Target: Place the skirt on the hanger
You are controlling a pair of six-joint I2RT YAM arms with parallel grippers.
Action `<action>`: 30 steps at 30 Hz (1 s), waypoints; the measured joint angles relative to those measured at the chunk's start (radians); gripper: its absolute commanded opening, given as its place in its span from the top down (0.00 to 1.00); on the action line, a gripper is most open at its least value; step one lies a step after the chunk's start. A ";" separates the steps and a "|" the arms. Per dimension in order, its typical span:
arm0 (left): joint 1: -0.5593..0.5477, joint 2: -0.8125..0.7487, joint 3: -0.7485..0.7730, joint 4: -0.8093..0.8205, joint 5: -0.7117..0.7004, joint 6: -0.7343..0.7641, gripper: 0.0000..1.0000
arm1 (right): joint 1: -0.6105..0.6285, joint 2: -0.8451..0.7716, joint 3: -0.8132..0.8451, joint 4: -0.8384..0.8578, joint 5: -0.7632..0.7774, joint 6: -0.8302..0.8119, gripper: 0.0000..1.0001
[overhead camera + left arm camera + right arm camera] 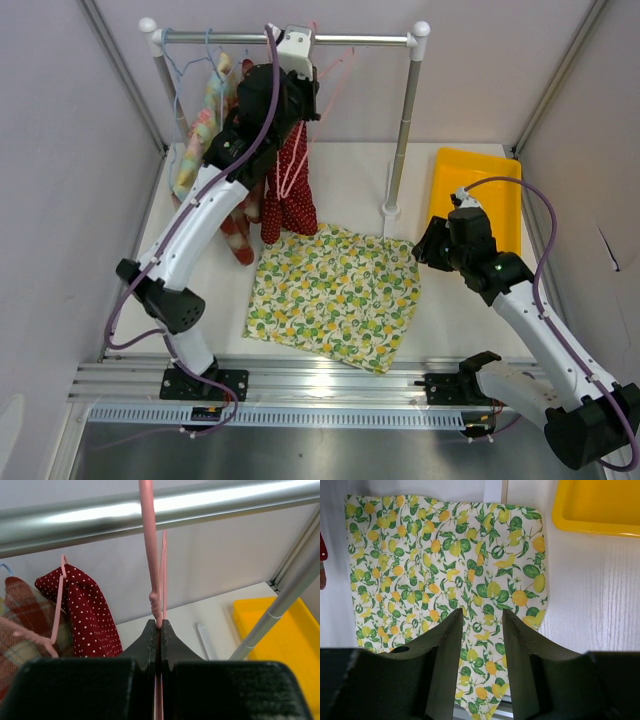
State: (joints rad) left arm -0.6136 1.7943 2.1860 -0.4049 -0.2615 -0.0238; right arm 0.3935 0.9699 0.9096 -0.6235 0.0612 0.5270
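The skirt (335, 295), white with a lemon print, lies flat on the table; it fills the right wrist view (445, 565). A thin pink hanger (152, 570) hooks over the metal rail (160, 510). My left gripper (160, 625) is shut on the hanger's neck, high by the rail (300, 75). My right gripper (482, 617) is open and empty, hovering above the skirt's right edge (430, 248).
A clothes rack (405, 130) stands at the back, with a red dotted garment (290, 190) and a plaid one (200, 130) on other hangers. A yellow tray (480, 195) sits at the right. Grey walls close both sides.
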 measured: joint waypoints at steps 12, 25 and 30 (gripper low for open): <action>0.000 -0.241 -0.289 0.103 0.109 0.030 1.00 | 0.000 -0.011 0.000 0.000 -0.010 -0.008 0.58; -0.024 -0.481 -0.682 0.082 0.400 0.005 1.00 | 0.000 -0.102 0.025 -0.086 -0.022 -0.016 0.59; -0.068 -0.698 -0.993 0.128 0.529 -0.085 1.00 | 0.017 -0.137 0.091 -0.150 -0.049 -0.032 0.59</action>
State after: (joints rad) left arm -0.6815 1.0966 1.1927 -0.2771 0.2680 -0.1089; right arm 0.4103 0.8326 1.0004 -0.7731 0.0120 0.4953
